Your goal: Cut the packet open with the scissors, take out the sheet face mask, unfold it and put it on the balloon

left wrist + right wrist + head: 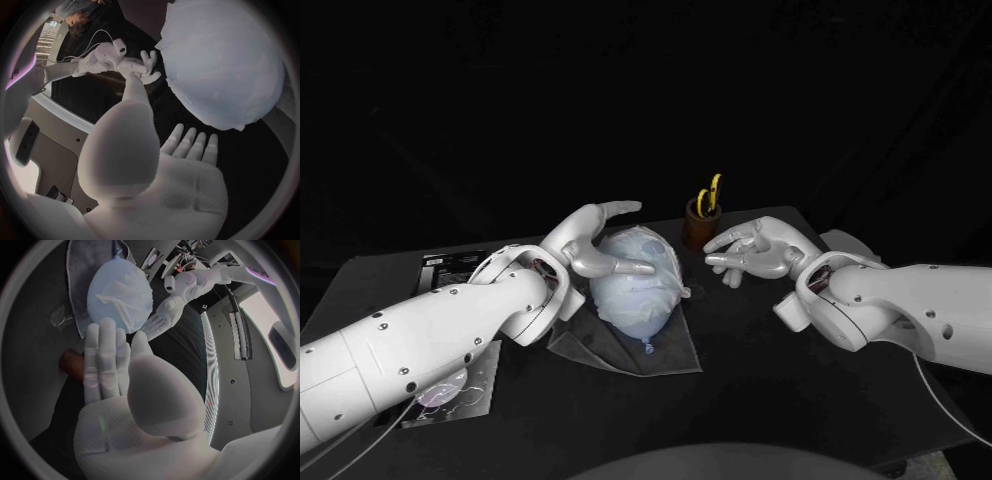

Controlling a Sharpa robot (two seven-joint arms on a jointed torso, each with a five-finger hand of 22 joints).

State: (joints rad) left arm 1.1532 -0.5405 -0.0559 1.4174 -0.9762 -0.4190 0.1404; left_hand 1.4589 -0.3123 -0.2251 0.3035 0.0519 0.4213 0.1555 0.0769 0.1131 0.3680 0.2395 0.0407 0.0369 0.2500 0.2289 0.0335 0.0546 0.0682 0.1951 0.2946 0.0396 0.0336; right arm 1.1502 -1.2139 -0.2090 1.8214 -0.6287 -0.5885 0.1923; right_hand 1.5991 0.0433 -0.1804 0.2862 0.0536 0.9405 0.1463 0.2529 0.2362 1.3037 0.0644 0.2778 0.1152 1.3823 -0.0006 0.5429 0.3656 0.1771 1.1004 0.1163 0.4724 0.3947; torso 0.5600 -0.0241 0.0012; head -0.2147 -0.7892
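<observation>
Dark printed packet: it lies flat on the black counter (776,380) at the left side, under the left forearm.
Dark grey cloth: it is spread on the counter under the balloon, and its near corner reaches toward the robot.
Balloon (643,300): pale blue, it lies on its side on the cloth in the middle of the counter, between the 2 hands, with its knot at the near end.
Sheet face mask (125,290): white and wrinkled, it lies over the balloon's upper side.
Left hand (596,245): its fingers are stretched out and apart, gripping nothing. The palm is clear of the balloon and the thumb hovers above it.
Right hand (754,252): it is just right of the balloon without touching it. Its fingers are apart and loosely bent, and they hold nothing.
Brown holder (701,228): it stands upright on the far part of the counter, behind the 2 hands.
Scissors (711,192): they stand in the holder, with the yellow handles up.
</observation>
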